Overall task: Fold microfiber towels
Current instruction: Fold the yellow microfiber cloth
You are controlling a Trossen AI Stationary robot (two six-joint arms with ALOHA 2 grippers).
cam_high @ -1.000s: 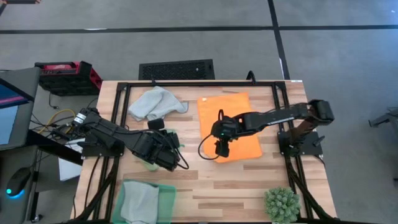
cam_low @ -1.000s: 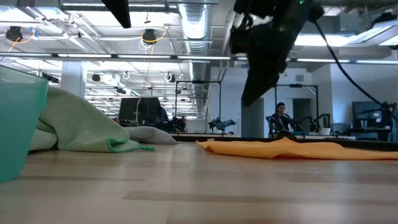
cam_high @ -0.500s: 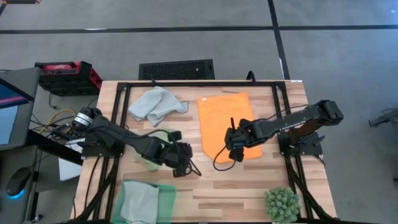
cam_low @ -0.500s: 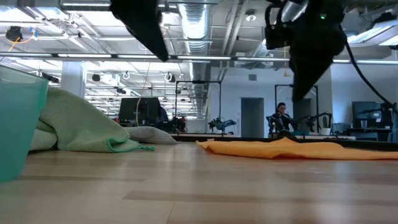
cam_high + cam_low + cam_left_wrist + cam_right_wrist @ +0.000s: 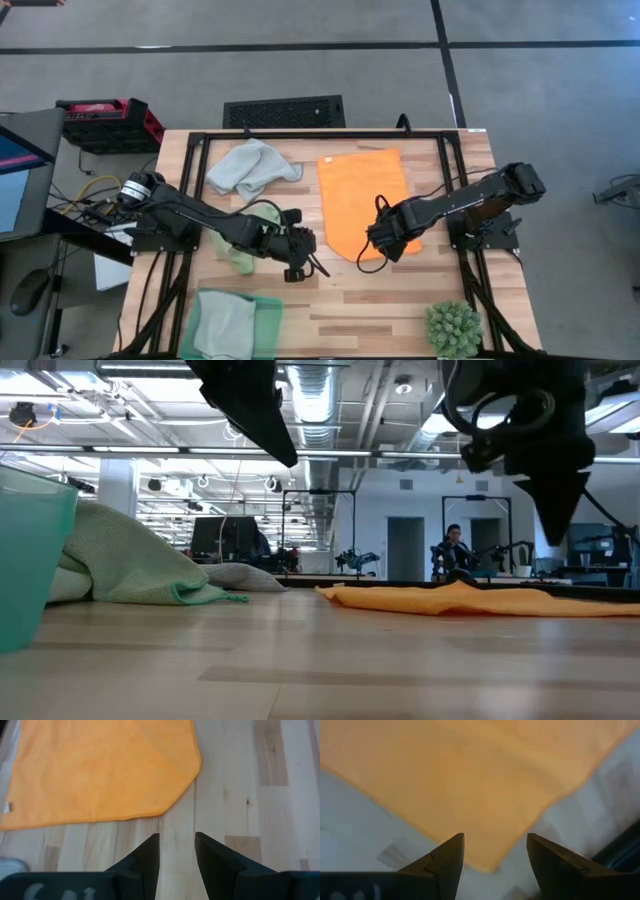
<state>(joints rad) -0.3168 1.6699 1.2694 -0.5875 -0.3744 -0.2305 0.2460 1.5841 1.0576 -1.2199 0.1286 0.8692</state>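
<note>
Orange towel (image 5: 362, 205): spread flat on the wooden table (image 5: 400, 300), mid-right, near edge facing both arms. Right gripper (image 5: 383, 247): above the towel's near right corner, jaws wide apart, empty. Left gripper (image 5: 297, 262): over bare wood just beside the near left corner, jaws parted, empty. Grey towel (image 5: 250, 167) crumpled at the far left; green towel (image 5: 245, 245) bunched under the left arm; another cloth in the tray (image 5: 262, 325). Step judged: pinching the two near corners. Advice: lower both grippers evenly, catch one layer only, lift together, carry the edge straight across to avoid skew.
</note>
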